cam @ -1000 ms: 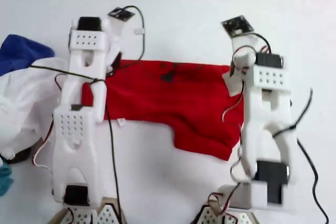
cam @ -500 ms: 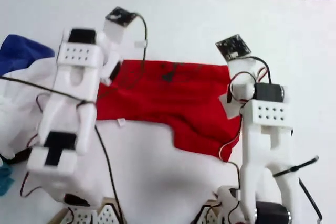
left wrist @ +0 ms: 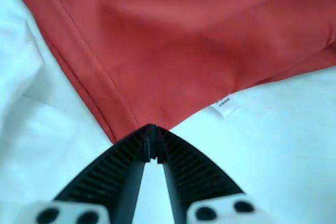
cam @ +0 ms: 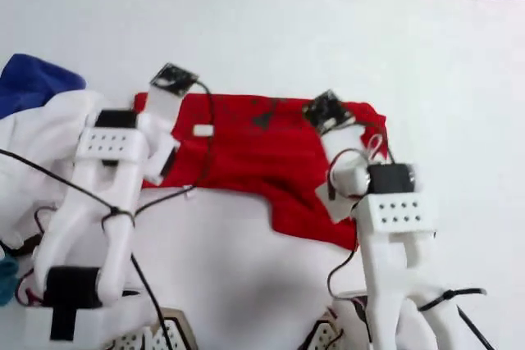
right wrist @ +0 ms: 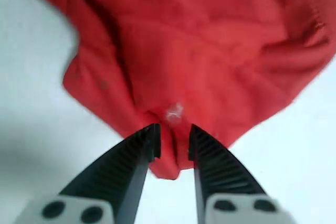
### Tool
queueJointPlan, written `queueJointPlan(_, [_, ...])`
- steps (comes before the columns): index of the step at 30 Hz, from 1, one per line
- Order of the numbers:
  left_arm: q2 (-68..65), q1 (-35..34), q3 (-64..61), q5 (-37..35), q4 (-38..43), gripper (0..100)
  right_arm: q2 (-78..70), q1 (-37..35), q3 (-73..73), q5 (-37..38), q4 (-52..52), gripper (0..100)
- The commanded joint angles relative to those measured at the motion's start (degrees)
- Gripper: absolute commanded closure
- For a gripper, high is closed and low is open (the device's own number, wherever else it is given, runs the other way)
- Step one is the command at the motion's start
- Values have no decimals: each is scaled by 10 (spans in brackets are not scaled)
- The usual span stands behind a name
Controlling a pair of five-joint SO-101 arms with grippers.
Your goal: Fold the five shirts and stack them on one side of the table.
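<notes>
Closest to me, both arms come in from the near edge of the counter (cam: 328,38), one at each end of the red shirt (cam: 262,149).

The left gripper (left wrist: 151,145) sits at the shirt's near-left corner. Its fingers (left wrist: 131,156) are pressed together with no gap at the tips. The hem draws to a point right where they meet, but they are only over that corner and have not pinched it. A small white tag (left wrist: 226,106) pokes out of the hem just to the right of them.

The right gripper (right wrist: 173,140) is at the near-right flap, where the shirt sags closest to me. Its fingers (right wrist: 139,153) stand only a narrow slot apart, and a bunched fold of red shows through that slot and lies below the tips. That end is not held.

From both pairs of fingers the shirt spreads away toward the far side. Its long axis runs left to right across the counter, and its far edge lies fairly straight. With the whole body of cloth beyond the fingers, carrying the near hem over toward the far edge looks like the natural fold. Each arm is nearest its own corner.

Off to the left lies a white shirt (cam: 41,145), heaped loosely and touching the red one's left end. A blue shirt (cam: 33,79) is beyond it at the far left.
</notes>
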State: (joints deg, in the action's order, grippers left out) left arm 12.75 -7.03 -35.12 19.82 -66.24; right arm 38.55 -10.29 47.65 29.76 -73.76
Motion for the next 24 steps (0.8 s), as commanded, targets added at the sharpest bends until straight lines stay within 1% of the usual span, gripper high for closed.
queueJointPlan(1, [49,-15,-85,-3,73,969,22,-35,40,4,16,897])
queueJointPlan(5, [62,-18,-148,-4,136,969,22,-44,92,9,79,897])
queueJointPlan(8, [53,-19,-167,-4,160,969,22,-44,116,38,102,896])
queueJointPlan(12, [20,-22,-190,-4,197,969,22,-32,127,55,125,895])
queueJointPlan(17, [7,-22,-177,-4,193,969,22,-27,127,63,151,830])
queueJointPlan(24, [7,-22,-177,-4,193,969,10,-29,128,63,171,830])
